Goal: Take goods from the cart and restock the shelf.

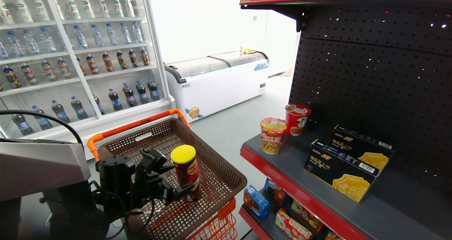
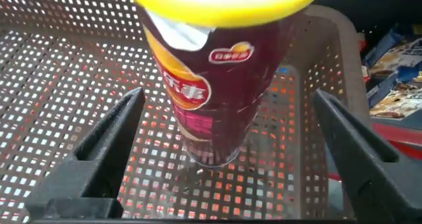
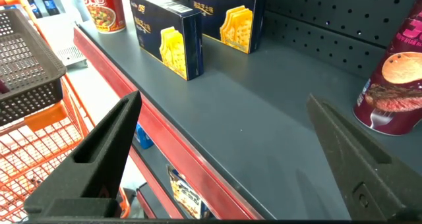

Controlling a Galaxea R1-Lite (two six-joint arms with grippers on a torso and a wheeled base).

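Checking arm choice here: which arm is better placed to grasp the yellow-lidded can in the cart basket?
Left. The left gripper, open, straddles the can in the basket; the right gripper hangs open over the shelf, away from it.

A drinks cooler [image 1: 154, 42] is standing in the upper left of the frame, bottles [image 1: 107, 62] lining its white racks (water above, dark sodas below). A white chest freezer [image 1: 222, 88] is sitting at upper centre.

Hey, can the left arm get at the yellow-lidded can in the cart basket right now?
Probably yes. The left gripper is open and straddles the upright can in the basket, and nothing lies between them.
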